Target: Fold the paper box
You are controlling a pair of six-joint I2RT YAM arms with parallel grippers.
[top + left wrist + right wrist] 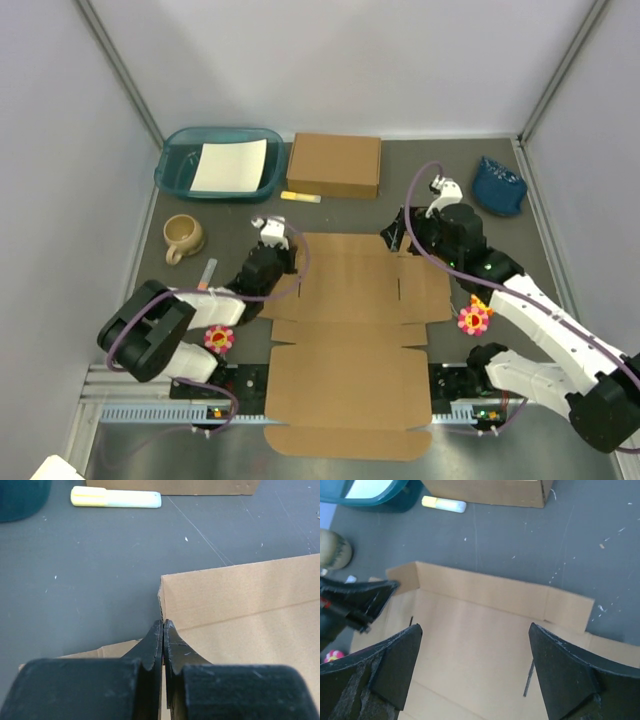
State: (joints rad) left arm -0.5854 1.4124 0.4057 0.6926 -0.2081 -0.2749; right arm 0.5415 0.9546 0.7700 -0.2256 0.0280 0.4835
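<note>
The paper box (350, 330) is a brown die-cut sheet lying mostly flat in the middle of the table, its near flap over the front edge. Its far strip stands up as a low wall (485, 592) with small end tabs. My left gripper (290, 262) is at the far left corner of the sheet. In the left wrist view its jaws (163, 625) are pressed together on a thin cardboard edge of the box (250, 610). My right gripper (397, 240) hangs open over the far panel (475, 627), holding nothing.
A closed brown box (335, 165) and a yellow highlighter (300, 197) lie behind the sheet. A teal tray (172, 170) holding white paper stands at the back left, a tan mug (183, 236) at the left, and a blue object (498, 185) at the back right.
</note>
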